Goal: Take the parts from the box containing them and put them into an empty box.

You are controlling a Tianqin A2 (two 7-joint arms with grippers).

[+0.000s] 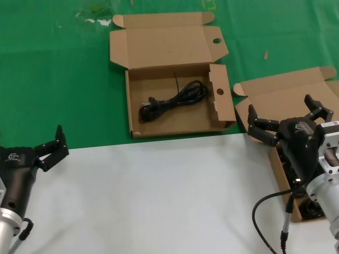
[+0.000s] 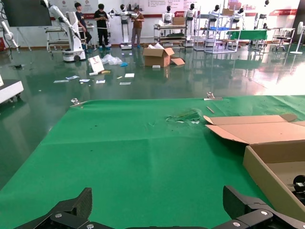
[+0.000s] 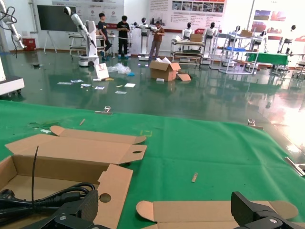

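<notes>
A wide box with round holes in its flaps (image 1: 159,50) lies open at the back centre, and one coiled black cord (image 1: 172,102) rests inside it. At the right stands the plain-lidded box (image 1: 296,95), where more black cords (image 1: 311,210) show partly under my right arm. My right gripper (image 1: 283,112) hovers open over that box with nothing between its fingers. Its wrist view shows the holed box (image 3: 114,183), the cord (image 3: 47,198) and the plain lid (image 3: 209,212) below. My left gripper (image 1: 54,147) stays open at the near left, apart from both boxes.
White tabletop (image 1: 159,196) covers the near half and green cloth (image 1: 53,79) the far half. My right arm's black cable (image 1: 259,209) loops over the white surface. A small scrap (image 1: 266,54) lies on the cloth. The left wrist view shows the holed box's wall (image 2: 267,176).
</notes>
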